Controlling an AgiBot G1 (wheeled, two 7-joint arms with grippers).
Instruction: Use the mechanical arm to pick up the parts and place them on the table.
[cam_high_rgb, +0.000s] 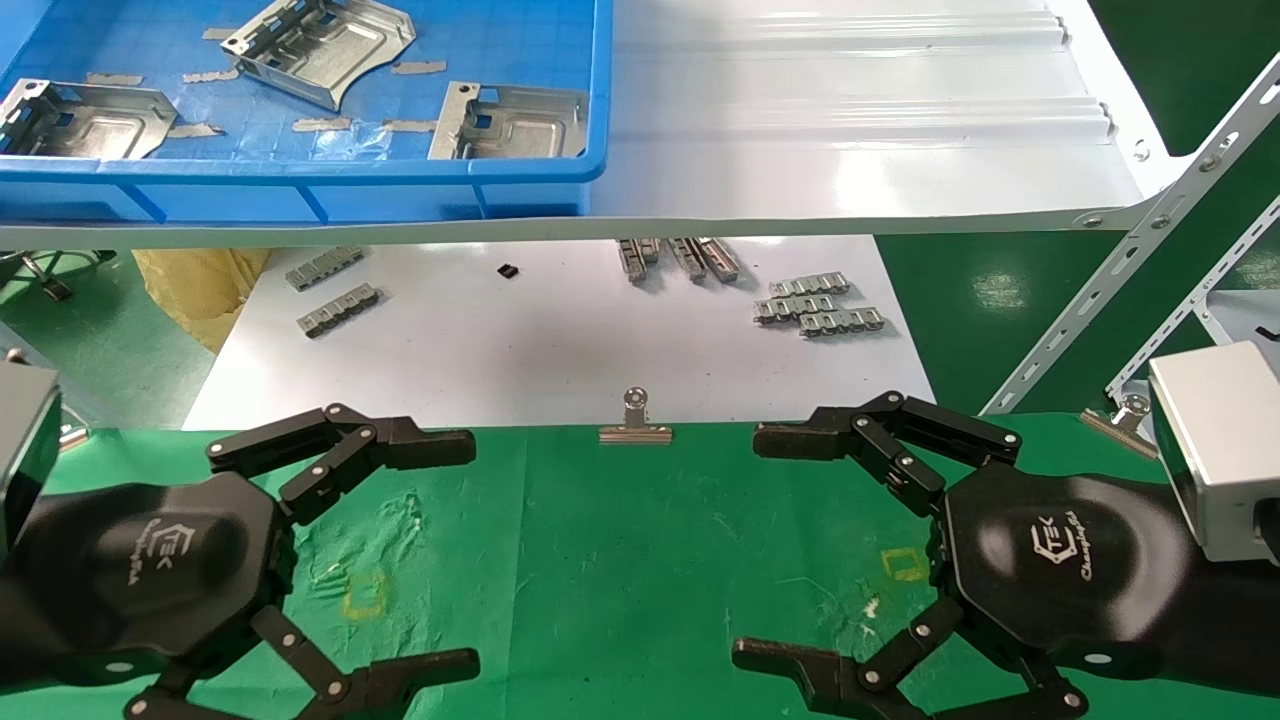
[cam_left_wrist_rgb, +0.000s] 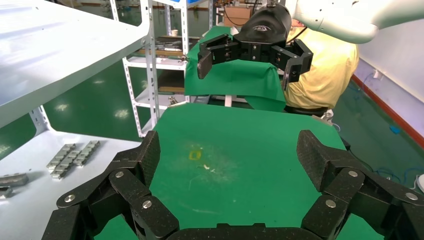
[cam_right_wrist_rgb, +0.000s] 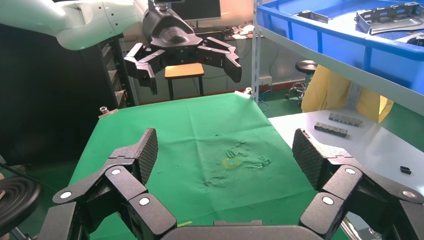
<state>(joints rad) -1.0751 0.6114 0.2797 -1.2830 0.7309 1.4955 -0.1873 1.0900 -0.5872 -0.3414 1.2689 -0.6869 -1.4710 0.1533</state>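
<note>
Three silvery sheet-metal parts lie in the blue crate on the upper shelf: one at the left, one in the middle back, one at the right. The table with green cloth and yellow squares is below. My left gripper hovers open and empty over its left side, my right gripper open and empty over its right side, facing each other. The left wrist view shows my own left gripper and the right gripper beyond. The right wrist view shows my right gripper and the left gripper.
The crate stands on a white glossy shelf above and behind the table. A lower white board carries small grey ridged strips. Binder clips hold the cloth's far edge. A white perforated shelf upright stands at the right.
</note>
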